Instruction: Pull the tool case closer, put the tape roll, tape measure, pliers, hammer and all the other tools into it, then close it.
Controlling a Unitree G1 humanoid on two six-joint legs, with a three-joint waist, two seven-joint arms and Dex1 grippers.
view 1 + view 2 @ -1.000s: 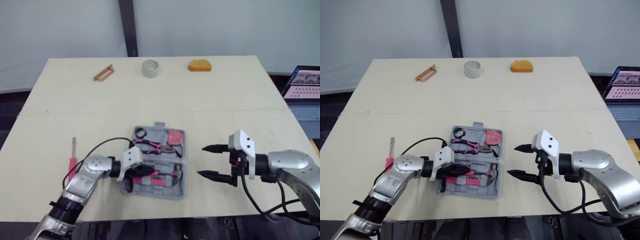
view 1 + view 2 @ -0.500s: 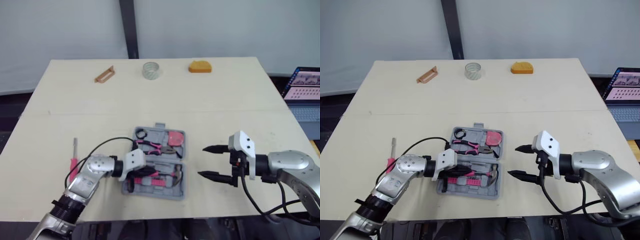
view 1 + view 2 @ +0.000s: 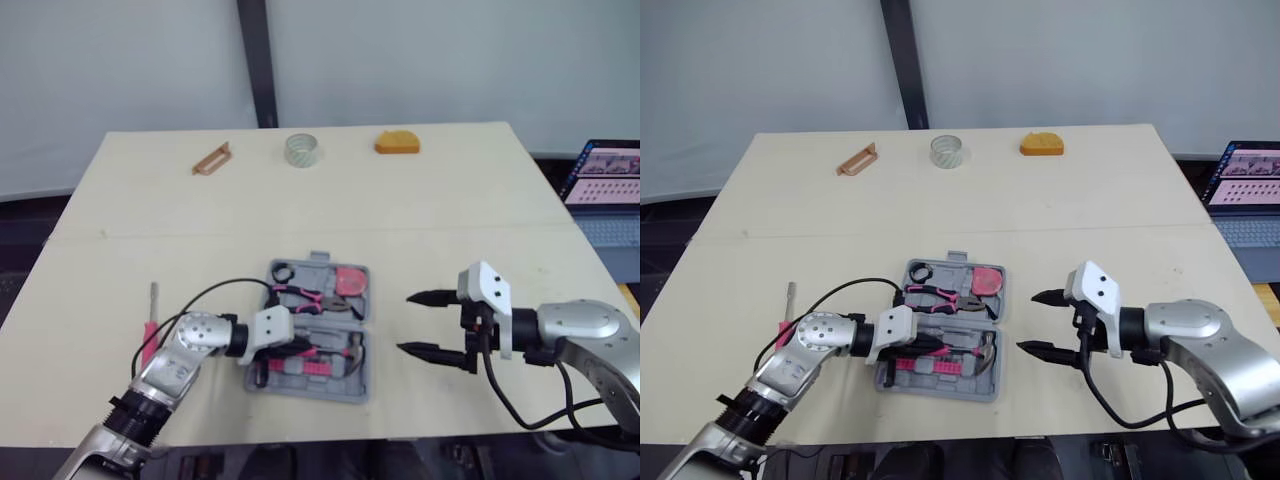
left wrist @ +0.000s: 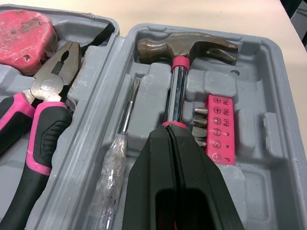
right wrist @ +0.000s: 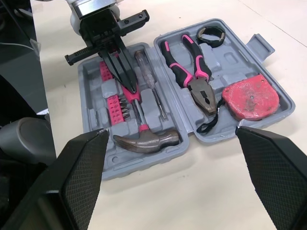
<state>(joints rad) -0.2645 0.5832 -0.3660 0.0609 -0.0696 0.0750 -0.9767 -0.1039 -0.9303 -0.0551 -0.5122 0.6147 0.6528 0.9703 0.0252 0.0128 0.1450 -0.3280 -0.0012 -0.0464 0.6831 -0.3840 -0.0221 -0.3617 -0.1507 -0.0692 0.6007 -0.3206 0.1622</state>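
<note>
The grey tool case (image 3: 300,381) lies open near the table's front edge. It holds pink-handled pliers (image 5: 194,79), a red tape measure (image 5: 249,96), a small black ring (image 5: 211,35), a screwdriver (image 4: 125,120), a pink bit holder (image 4: 218,127) and the hammer (image 4: 180,72). My left gripper (image 4: 169,136) is shut just above the hammer's handle, which lies in the near half of the case. My right gripper (image 3: 405,323) hovers open just right of the case, empty. A clear tape roll (image 3: 301,150) stands at the table's far edge. A pink screwdriver (image 3: 149,322) lies left of the case.
An orange object (image 3: 397,143) and a brown flat tool (image 3: 211,158) lie along the far edge beside the tape roll. A laptop (image 3: 604,185) sits off the table's right side. Bare tabletop stretches between the case and the far objects.
The camera has tilted, shifting the whole picture down a little. My left gripper has stayed over the case, still above the hammer. The right gripper has held still.
</note>
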